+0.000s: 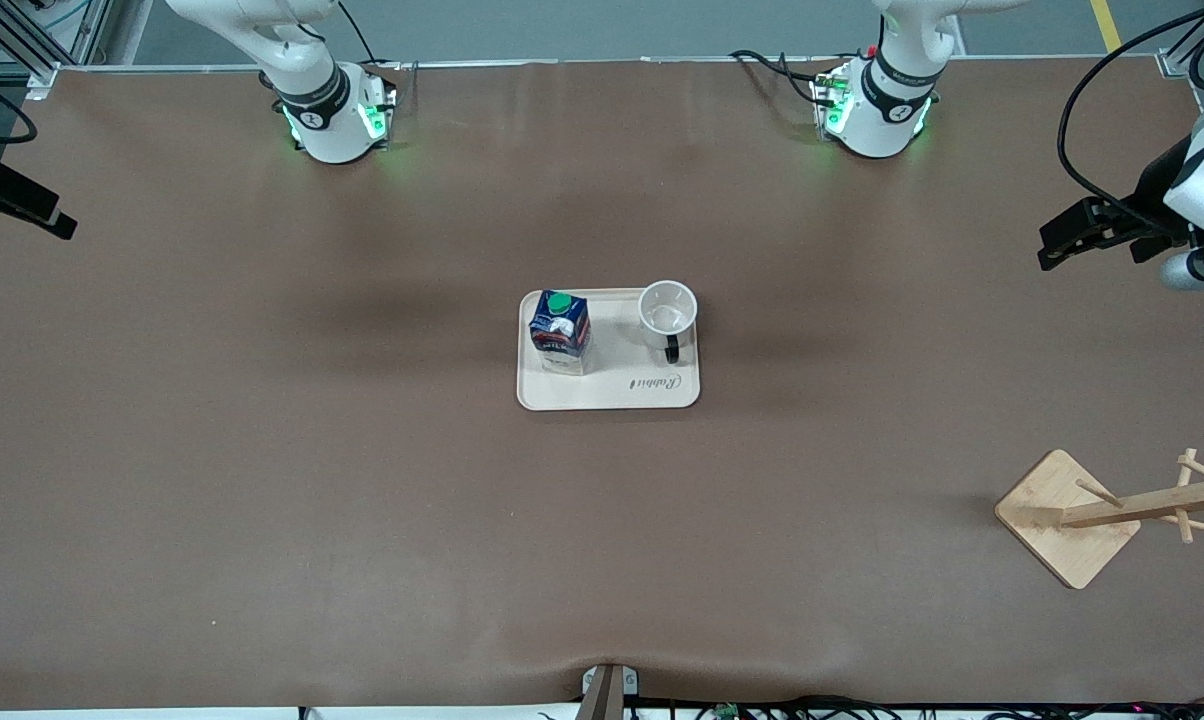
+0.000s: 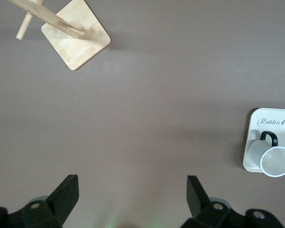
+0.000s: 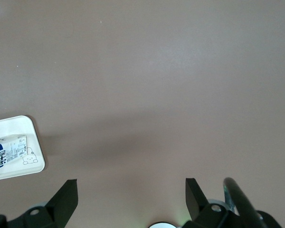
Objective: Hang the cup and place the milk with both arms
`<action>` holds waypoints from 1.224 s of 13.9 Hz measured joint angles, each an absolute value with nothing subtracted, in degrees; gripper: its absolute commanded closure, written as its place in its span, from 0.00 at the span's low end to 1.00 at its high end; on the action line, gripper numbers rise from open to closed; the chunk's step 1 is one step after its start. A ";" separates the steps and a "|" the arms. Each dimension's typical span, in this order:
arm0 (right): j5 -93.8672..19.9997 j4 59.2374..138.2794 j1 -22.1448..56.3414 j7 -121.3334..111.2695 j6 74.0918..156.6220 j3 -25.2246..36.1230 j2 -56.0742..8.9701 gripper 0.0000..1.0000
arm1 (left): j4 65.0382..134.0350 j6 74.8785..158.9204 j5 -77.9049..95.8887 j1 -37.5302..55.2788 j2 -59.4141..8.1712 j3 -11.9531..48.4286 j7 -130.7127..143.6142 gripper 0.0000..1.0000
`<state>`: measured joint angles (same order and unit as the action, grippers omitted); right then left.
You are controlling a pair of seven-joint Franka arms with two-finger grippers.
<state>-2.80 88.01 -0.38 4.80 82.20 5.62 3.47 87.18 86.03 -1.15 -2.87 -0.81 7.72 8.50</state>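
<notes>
Okay, going across the front view from its left edge. Right gripper (image 1: 22,205) hangs over bare table at the right arm's end, well apart from the tray (image 1: 607,392); its wrist view shows the fingers (image 3: 66,194) spread wide with nothing between them, so open and empty. Right arm waits.

Tray is the landmark, cream, mid-table, with "Rabbit" script on the edge nearer the front camera. The milk (image 1: 560,335) stands upright on the tray, at the end toward the right arm, green cap up. The cup (image 1: 668,310) sits upright on the same tray at the end toward the left arm, mouth up, black handle pointing toward the front camera. Milk and cup are apart, bare tray between them.

Wooden cup rack (image 1: 1102,510) stands well apart from the tray, nearer the front camera and toward the left arm's end, pegs sticking out from its post.

Left gripper (image 1: 1082,235) hangs over bare table at the left arm's end, well apart from the tray; fingers (image 2: 66,192) spread wide, empty. Left arm waits too.
</notes>
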 measured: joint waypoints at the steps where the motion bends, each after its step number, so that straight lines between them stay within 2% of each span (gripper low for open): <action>1: -2.80 88.01 -0.38 4.81 82.19 5.62 3.47 0.00 | 87.18 86.03 -1.15 -2.86 -0.81 7.72 8.50 0.00; 10: -2.80 88.01 -0.38 4.81 81.86 5.63 3.47 0.00 | 87.16 86.03 -1.15 -3.02 -1.50 7.57 8.39 0.00; 17: -2.80 88.01 -0.42 4.99 81.41 5.75 3.42 0.00 | 85.50 85.82 -1.15 -3.41 -1.68 5.14 5.60 0.00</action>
